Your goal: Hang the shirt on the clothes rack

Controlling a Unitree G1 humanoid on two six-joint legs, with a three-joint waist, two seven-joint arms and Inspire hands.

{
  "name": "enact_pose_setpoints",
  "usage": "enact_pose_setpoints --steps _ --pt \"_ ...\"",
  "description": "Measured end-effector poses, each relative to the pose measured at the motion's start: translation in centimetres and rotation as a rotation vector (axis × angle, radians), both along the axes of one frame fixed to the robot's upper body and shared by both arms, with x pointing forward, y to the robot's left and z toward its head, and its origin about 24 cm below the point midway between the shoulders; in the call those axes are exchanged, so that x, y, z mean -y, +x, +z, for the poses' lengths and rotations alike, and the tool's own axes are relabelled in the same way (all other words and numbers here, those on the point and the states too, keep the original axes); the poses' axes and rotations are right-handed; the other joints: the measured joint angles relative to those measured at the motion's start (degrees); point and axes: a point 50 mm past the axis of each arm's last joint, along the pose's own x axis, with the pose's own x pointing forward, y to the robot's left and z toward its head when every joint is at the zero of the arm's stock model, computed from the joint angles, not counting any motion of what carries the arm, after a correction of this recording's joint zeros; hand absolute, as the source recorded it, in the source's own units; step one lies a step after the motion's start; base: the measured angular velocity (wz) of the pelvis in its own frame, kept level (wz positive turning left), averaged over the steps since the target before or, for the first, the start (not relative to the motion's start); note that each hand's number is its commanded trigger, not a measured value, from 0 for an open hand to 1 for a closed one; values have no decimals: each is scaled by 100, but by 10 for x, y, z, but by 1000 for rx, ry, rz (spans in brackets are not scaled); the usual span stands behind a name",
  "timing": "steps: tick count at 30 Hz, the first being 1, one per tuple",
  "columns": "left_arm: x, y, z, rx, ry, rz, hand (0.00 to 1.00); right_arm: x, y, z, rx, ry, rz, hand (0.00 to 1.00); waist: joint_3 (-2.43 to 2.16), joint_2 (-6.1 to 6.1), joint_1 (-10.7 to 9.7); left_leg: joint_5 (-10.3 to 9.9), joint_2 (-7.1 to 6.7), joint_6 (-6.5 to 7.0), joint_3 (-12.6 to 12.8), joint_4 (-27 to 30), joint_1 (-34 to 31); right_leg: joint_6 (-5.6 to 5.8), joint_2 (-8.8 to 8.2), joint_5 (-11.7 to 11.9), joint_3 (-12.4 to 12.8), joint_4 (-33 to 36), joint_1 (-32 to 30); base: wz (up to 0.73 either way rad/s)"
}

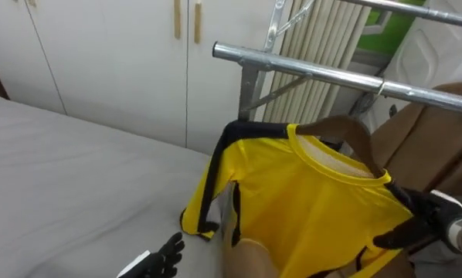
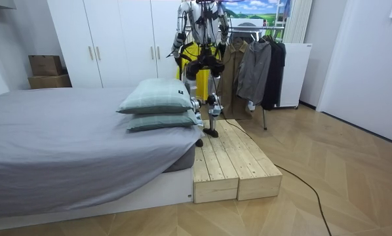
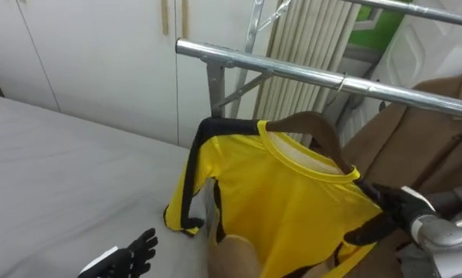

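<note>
Shirt beside open right robot hand; room view shows platform underfoot

From the head, the yellow shirt and rail are looked down upon closely; from afar, past the bed, the yellow shirt is seen at 12 o'clock.

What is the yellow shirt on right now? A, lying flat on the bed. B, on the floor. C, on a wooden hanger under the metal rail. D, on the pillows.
C: the yellow shirt sits on a brown wooden hanger just below the metal rail, its shoulder beside the open right robot hand.
</note>
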Motion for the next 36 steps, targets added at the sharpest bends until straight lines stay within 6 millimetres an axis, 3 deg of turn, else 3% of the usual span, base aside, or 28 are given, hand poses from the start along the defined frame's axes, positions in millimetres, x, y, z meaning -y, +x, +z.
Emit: enact_pose_setpoints --steps 6,19,32,36 --pt "0 3 4 50 5 13 0 -13 20 38 210 -144 55 0 28 124 -127 0 -8 0 12 1 -33 1 38 0 95 114 -131 -11" --pt "-1 5 8 93 10 -1 0 -40 33 90 543 -183 126 0 -11 238 -266 0 45 -1 16 30 -88 -47 87 14 86 114 -173 0" --pt "-3 6 9 111 27 22 0 -40 27 81 531 -180 139 0 -14 268 -370 0 77 -2 13 35 -87 -80 151 31 203 111 -161 -4" --pt "-3 5 8 110 31 30 0 -35 15 62 486 -156 119 0 -12 275 -423 0 82 -2 106 41 -11 -85 156 35 278 98 -63 -5"
